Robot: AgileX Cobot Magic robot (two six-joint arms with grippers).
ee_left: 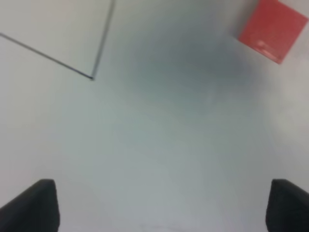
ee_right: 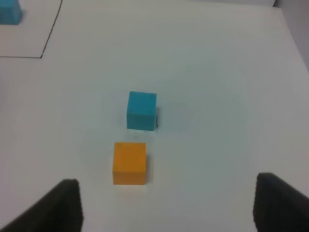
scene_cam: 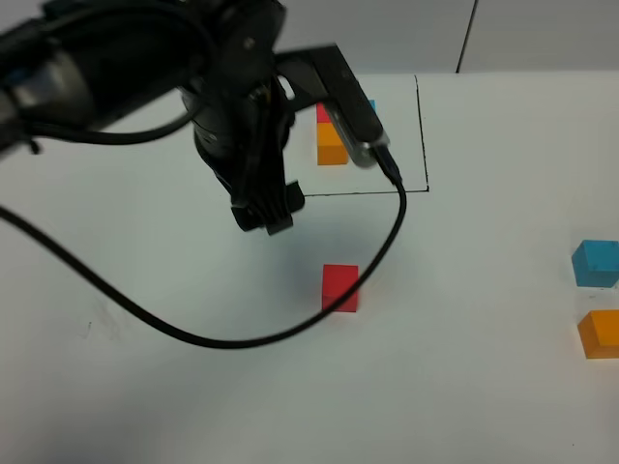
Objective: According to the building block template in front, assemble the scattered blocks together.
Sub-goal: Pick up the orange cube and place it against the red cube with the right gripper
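- My left gripper (scene_cam: 266, 217) points down over the bare table (scene_cam: 145, 387), fingers spread wide, holding nothing.
- The red block (scene_cam: 340, 287) lies near it, not touching.
- My right gripper (ee_right: 166, 205), fingers also wide, faces the orange block (ee_right: 129, 162) and the blue block (ee_right: 142, 110).
- The framed template (scene_cam: 333, 143) is partly hidden behind my left arm.

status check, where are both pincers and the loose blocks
Left pincer open, empty, near red block. Right pincer open, empty, facing blue block and orange block. All three apart, unassembled. Left arm partly hides template.
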